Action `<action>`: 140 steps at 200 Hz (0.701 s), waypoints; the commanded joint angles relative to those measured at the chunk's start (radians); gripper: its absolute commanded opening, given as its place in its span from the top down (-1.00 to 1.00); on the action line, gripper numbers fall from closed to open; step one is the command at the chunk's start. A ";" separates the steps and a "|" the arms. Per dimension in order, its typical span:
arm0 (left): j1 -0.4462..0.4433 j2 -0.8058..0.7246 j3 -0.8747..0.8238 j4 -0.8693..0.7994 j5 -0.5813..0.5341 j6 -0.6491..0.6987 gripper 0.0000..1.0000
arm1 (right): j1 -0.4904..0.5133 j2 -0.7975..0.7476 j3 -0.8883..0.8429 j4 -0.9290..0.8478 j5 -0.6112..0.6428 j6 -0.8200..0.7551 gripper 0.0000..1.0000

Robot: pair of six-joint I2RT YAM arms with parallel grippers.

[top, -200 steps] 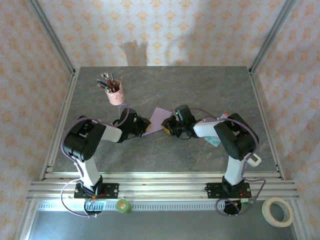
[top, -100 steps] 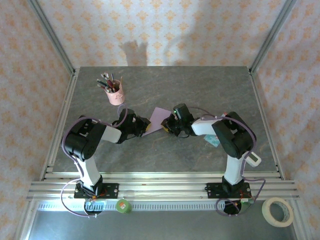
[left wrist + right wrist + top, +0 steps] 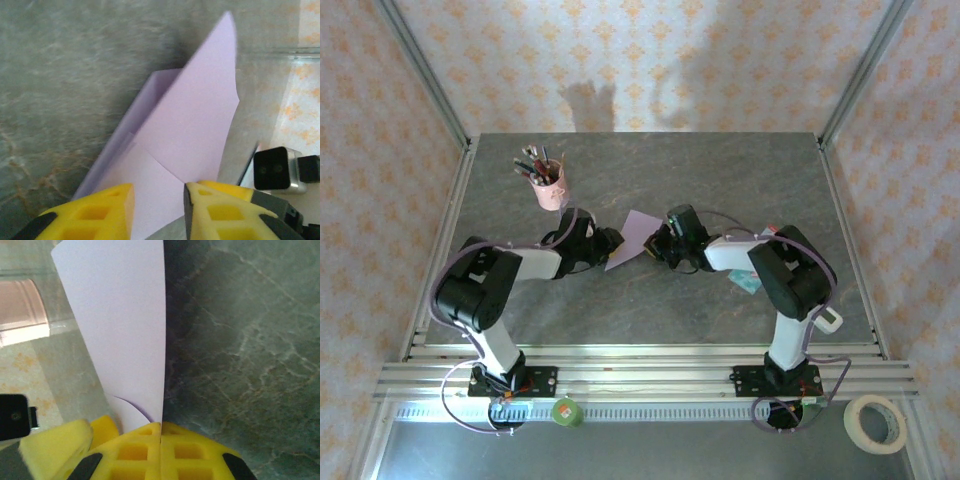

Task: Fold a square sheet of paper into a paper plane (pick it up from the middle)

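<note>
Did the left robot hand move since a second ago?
Yes. The left gripper has risen a little, its fingers staying over about the same spot.

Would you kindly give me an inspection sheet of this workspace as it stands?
Surface: grey marbled table, no spills seen.
Job's things: lilac paper, partly folded, between the two grippers at mid-table.
Clutter: pink pen cup at rear left; teal-and-white packet beside the right arm; tape roll and green round item by the front rail.
Grippers: left gripper open, fingers apart over the paper; right gripper shut on the paper's edge.
Cables: purple cable looped along each arm, no snag seen.
Surroundings: patterned walls, aluminium frame posts.
</note>
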 commanded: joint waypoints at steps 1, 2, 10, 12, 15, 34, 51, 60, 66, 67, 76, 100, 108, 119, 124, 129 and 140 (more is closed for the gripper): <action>-0.025 -0.084 0.055 -0.137 -0.075 0.242 0.24 | -0.011 -0.067 -0.021 -0.005 0.061 0.018 0.98; -0.027 -0.086 0.058 -0.143 -0.079 0.250 0.23 | -0.012 -0.069 -0.021 -0.006 0.061 0.018 0.98; -0.042 -0.103 0.077 -0.186 -0.111 0.312 0.16 | -0.018 -0.078 -0.026 -0.009 0.061 0.022 0.99; -0.047 -0.106 0.081 -0.195 -0.119 0.328 0.13 | -0.020 -0.081 -0.028 -0.010 0.061 0.022 0.99; -0.054 -0.110 0.088 -0.208 -0.135 0.351 0.09 | -0.023 -0.083 -0.029 -0.012 0.060 0.022 0.99; -0.102 -0.123 0.111 -0.254 -0.226 0.487 -0.06 | -0.041 -0.098 -0.036 -0.022 0.055 0.025 0.99; -0.139 -0.109 0.126 -0.266 -0.274 0.596 -0.09 | -0.058 -0.106 -0.042 -0.030 0.042 0.028 0.99; -0.157 -0.097 0.134 -0.268 -0.292 0.650 -0.11 | -0.066 -0.109 -0.044 -0.032 0.034 0.030 0.99; -0.169 -0.092 0.138 -0.266 -0.305 0.688 -0.12 | -0.072 -0.109 -0.043 -0.036 0.027 0.030 0.99; -0.172 -0.090 0.138 -0.266 -0.308 0.694 -0.12 | -0.072 -0.110 -0.043 -0.037 0.025 0.031 0.99; -0.192 -0.082 0.142 -0.259 -0.340 0.744 -0.13 | -0.079 -0.111 -0.045 -0.039 0.016 0.033 1.00; -0.217 -0.048 0.157 -0.262 -0.359 0.879 -0.13 | -0.098 -0.115 -0.049 -0.038 0.001 0.032 0.99; -0.220 -0.031 0.179 -0.282 -0.366 0.913 -0.11 | -0.105 -0.114 -0.047 -0.040 -0.006 0.027 0.99; -0.231 -0.020 0.183 -0.277 -0.388 0.959 -0.11 | -0.111 -0.114 -0.046 -0.041 -0.014 0.024 0.99; -0.236 -0.016 0.179 -0.265 -0.393 0.983 -0.11 | -0.114 -0.112 -0.044 -0.040 -0.017 0.023 0.99; -0.241 -0.015 0.176 -0.255 -0.396 1.001 -0.11 | -0.116 -0.111 -0.043 -0.042 -0.022 0.022 0.99; -0.249 -0.007 0.176 -0.238 -0.394 1.033 -0.11 | -0.120 -0.104 -0.036 -0.040 -0.037 0.023 0.99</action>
